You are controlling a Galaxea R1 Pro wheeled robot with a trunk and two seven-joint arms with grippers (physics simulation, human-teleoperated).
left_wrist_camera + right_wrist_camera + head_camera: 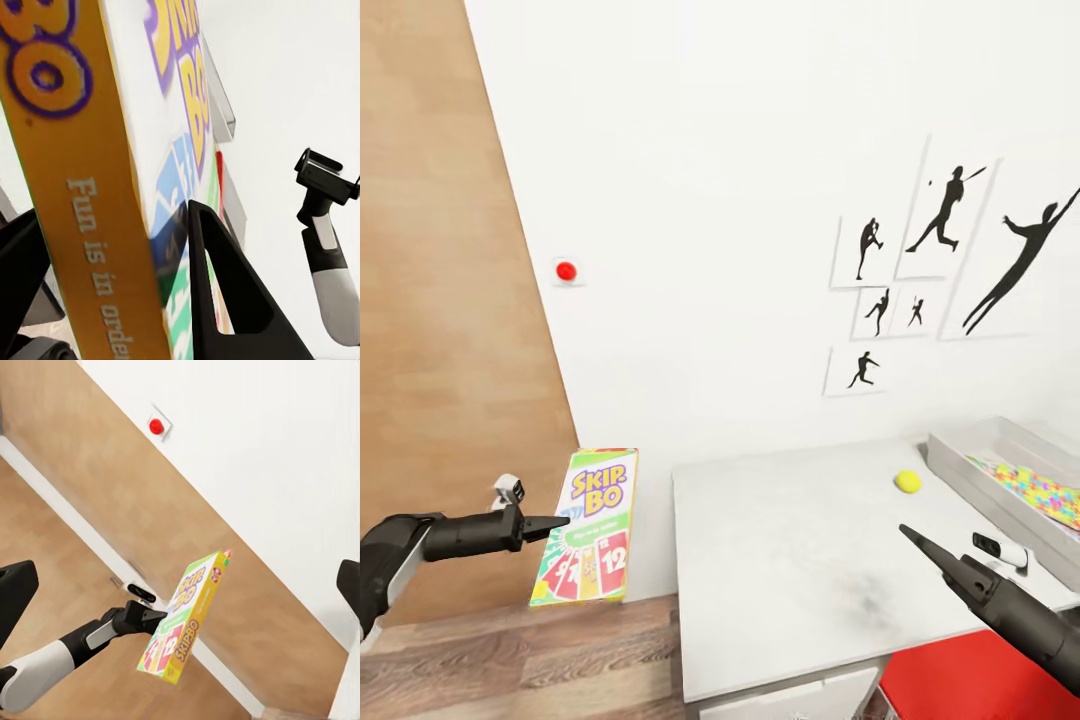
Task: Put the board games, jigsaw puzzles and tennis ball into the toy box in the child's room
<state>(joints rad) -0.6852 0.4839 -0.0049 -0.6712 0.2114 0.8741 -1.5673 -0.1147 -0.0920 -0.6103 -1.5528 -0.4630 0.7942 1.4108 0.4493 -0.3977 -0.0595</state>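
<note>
My left gripper (555, 524) is shut on the SKIP-BO board game (588, 528), a green, white and red box held upright in the air just left of the table (790, 560). In the left wrist view a black finger (225, 292) presses on the box face (176, 112). The right wrist view shows the same box (184, 619) hanging off the left arm. The tennis ball (907, 482) lies on the table near the toy box (965, 462), a grey box at the back right with colourful print inside. My right gripper (912, 536) hovers open over the table's right part.
A white wall with black silhouette pictures (940, 260) and a red button (566, 271) stands behind the table. A wood panel (440, 300) lies to the left, with plank floor (510, 650) below it. Something red (980, 680) sits under the table's front right.
</note>
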